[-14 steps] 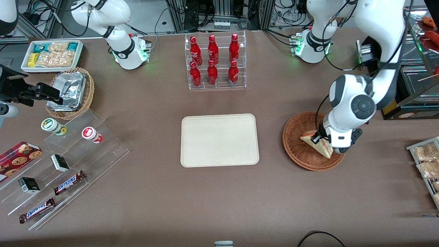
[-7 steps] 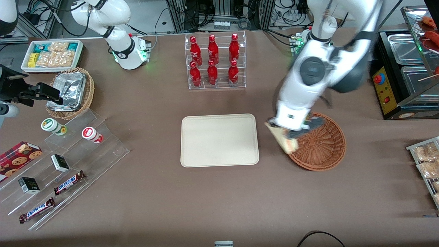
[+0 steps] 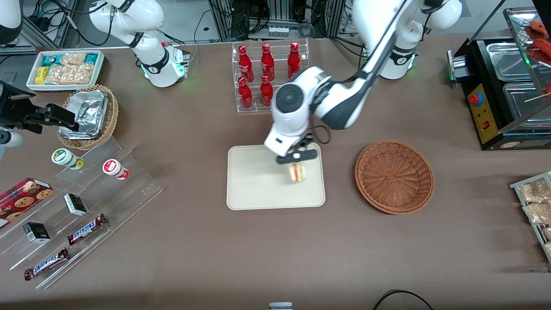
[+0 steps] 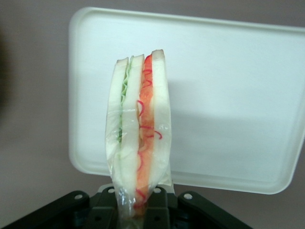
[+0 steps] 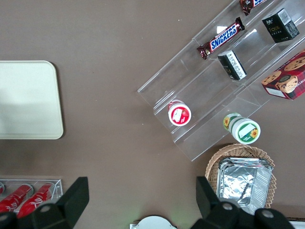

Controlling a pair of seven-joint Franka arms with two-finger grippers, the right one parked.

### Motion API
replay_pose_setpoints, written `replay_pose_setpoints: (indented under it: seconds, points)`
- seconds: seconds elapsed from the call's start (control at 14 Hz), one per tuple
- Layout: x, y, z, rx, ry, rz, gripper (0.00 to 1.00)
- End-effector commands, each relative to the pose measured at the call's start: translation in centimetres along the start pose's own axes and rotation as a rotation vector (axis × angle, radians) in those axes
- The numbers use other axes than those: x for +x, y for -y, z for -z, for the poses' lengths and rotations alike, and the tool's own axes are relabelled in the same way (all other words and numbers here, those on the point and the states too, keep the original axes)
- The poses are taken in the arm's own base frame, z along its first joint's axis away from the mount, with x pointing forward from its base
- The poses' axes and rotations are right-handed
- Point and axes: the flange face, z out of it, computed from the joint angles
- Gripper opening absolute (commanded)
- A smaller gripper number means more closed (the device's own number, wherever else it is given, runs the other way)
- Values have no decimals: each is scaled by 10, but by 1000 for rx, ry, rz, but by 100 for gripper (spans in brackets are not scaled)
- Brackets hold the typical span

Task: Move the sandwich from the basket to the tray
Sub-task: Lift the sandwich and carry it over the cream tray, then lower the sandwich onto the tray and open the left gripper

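The hand (image 3: 296, 158) is positioned over the tray (image 3: 258, 181), above the part of the tray nearest the basket (image 3: 394, 176). The fingers are closed on one end of the sandwich (image 3: 297, 172), which is held clear of the tray. In the wrist view the sandwich (image 4: 138, 138) is seen gripped by its wrapped end, with its long axis running straight out from the hand and its layered cut side facing the camera; the tray (image 4: 228, 95) fills the background under it.

Key relation for the coming move: the sandwich hangs from the hand directly above the tray, so the remaining travel is judged to be a lowering, not a sideways shift. Whether the sandwich tip is already touching the tray cannot be told; a gap appears likely.

Containers: the basket, beside the tray toward the working arm's end of the surface, is seen with nothing in it. The tray carries nothing yet. The basket of foil containers (image 3: 88, 116), well away from the tray toward the parked arm's end, is not involved.

Judgement: transfer mostly done; set-down and release remain. Risk noted: a wedge released on its narrow end may topple.
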Motion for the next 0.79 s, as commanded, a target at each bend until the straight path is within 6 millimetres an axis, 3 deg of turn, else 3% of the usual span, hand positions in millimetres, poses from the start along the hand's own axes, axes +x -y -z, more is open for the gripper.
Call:
replay_pose_setpoints:
  seconds: [0.0, 0.29, 0.57, 0.64, 0.71]
  points:
    - [4, -27, -18, -13, -54, -46, 0]
    - [-1, -32, -67, 50, -44, -161, 0]
    - [-8, -43, -92, 31, -63, -198, 0]
    - [-12, -46, -95, 35, -60, -201, 35]
    - [-10, -45, -93, 32, -66, -199, 93]
